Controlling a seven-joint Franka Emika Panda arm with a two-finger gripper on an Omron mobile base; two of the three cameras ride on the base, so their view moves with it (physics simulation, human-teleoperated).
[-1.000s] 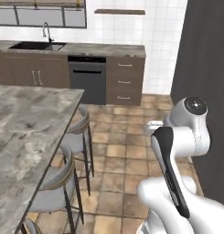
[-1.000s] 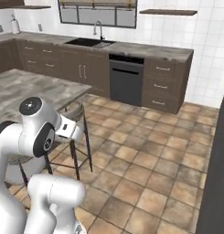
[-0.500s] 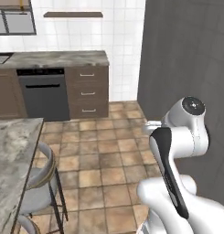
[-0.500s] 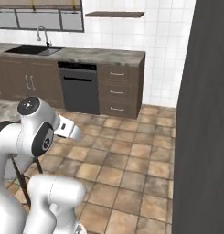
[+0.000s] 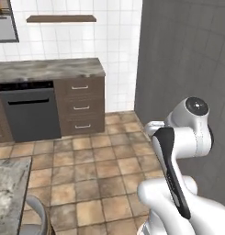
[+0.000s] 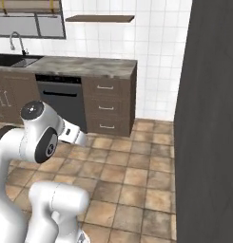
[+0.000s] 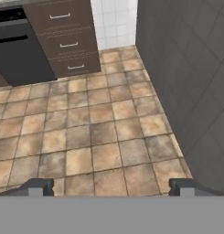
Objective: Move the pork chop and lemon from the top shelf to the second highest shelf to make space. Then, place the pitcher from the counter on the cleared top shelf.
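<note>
My gripper (image 7: 111, 187) hangs open over the brown tiled floor (image 7: 99, 132), its two dark fingertips (image 7: 40, 186) spread wide with nothing between them. A tall dark grey wall stands to the right, also seen as the wall (image 6: 210, 118) in the right base view and the wall (image 7: 186, 68) in the hand view. The top shelf, the second highest shelf, the pork chop and the lemon are hidden. The pitcher is out of view. My white arm (image 5: 178, 147) is folded close to the base.
A brown drawer cabinet (image 5: 79, 108) and a dark dishwasher (image 5: 26, 110) stand against the white tiled wall, under a stone counter (image 6: 89, 66) with a sink (image 6: 13, 59). A stone island corner (image 5: 8, 183) and a stool (image 5: 36, 215) lie at the lower left.
The whole picture has shifted: the base has turned right, so the cabinets and island slid left and the dark wall now looms large. The gripper has stayed open.
</note>
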